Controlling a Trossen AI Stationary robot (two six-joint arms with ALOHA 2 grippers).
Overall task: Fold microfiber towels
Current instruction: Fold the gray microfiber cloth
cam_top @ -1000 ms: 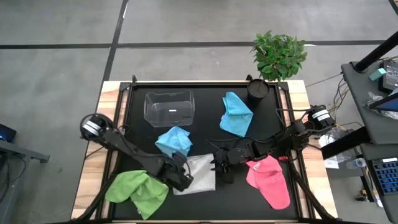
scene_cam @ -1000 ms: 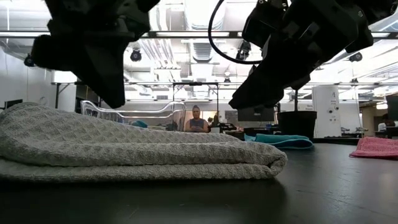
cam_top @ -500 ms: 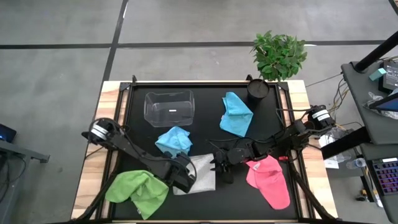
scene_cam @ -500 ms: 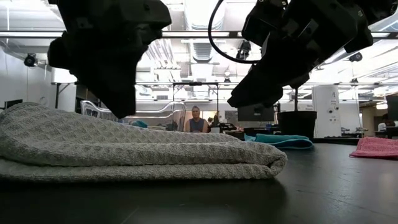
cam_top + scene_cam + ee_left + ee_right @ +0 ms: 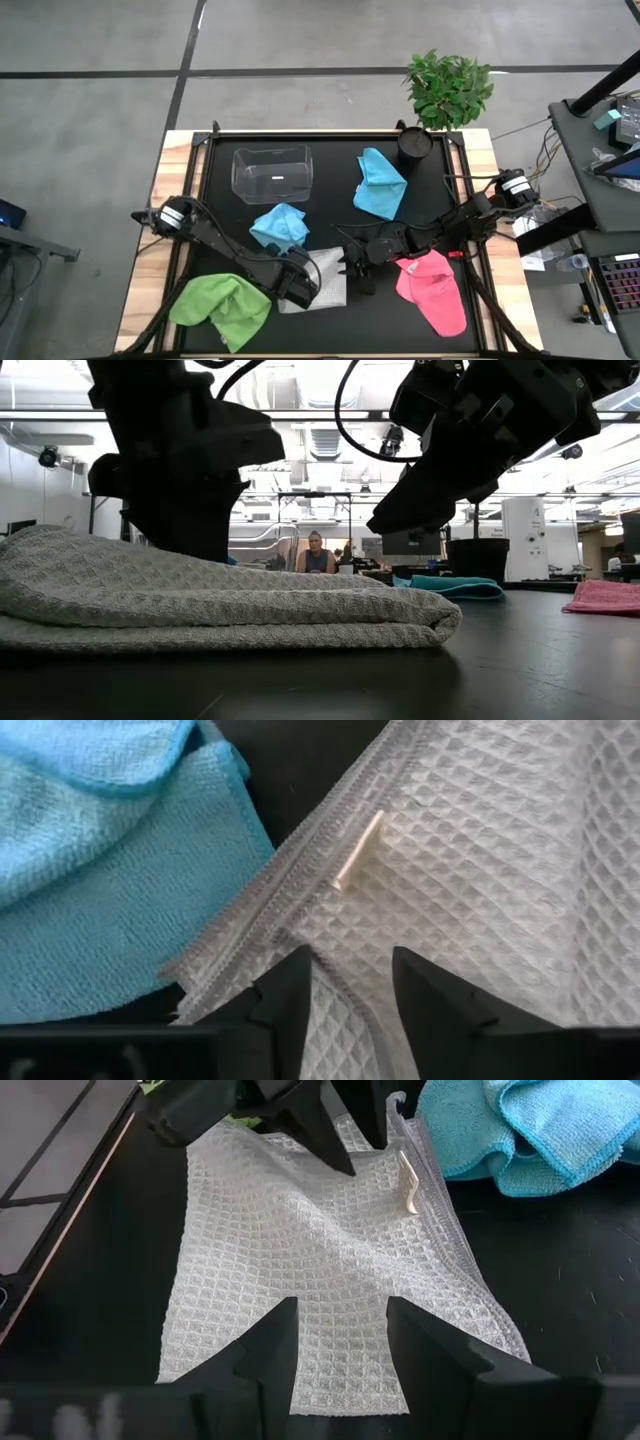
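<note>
Centrally, the pale grey-white waffle-weave towel (image 5: 322, 277) lies folded double on the matte black surface (image 5: 330, 230), a small tag on its hemmed edge. Left hand (image 5: 303, 283) poised over it, fingers parted, empty. Right hand (image 5: 352, 262) beside it, fingers apart, empty. A crumpled light blue terry towel (image 5: 279, 226) is adjacent.

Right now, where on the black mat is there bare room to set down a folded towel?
Bare mat lies left of the clear plastic tub, and another strip between the tub and the far light blue towel. The near middle is crowded: both grippers, left and right, over the grey-white waffle towel.
</note>
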